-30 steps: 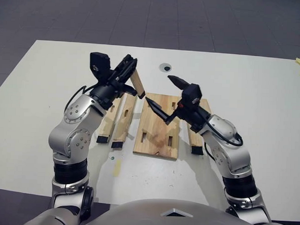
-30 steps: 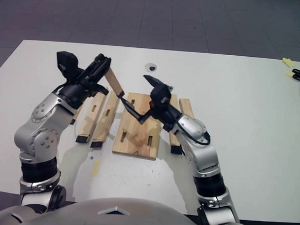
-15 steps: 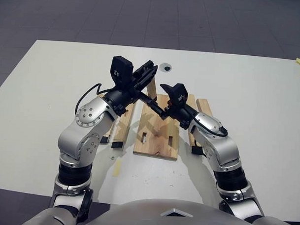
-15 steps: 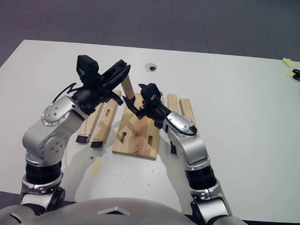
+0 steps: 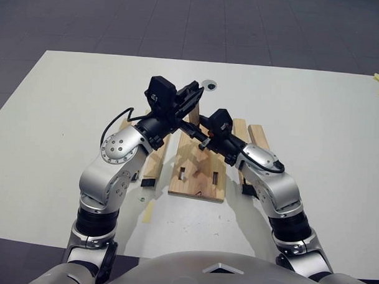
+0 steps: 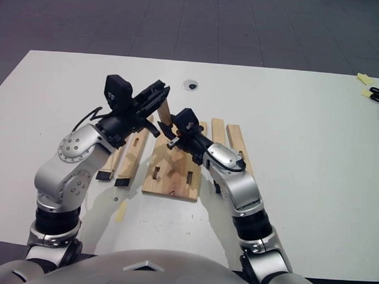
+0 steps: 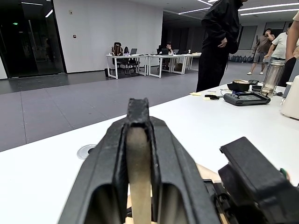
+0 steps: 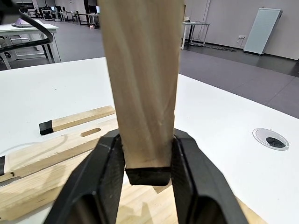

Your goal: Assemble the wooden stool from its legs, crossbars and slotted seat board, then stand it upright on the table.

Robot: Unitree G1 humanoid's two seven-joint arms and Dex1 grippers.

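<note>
Left arm (image 5: 114,158): elbow bent, forearm raised forward and angled inward toward centre line. Left gripper (image 5: 193,92): fingers clamped flat on upper part of wooden crossbar (image 8: 140,70), tips pointing up and away from body. Right arm (image 5: 269,176): elbow low and bent, forearm angled inward toward left arm. Right gripper (image 5: 201,129): just below left gripper, close beside it. Fingers (image 8: 108,172) pressed on both sides of same crossbar's black-capped lower end. Crossbar near upright between the two grippers.
</note>
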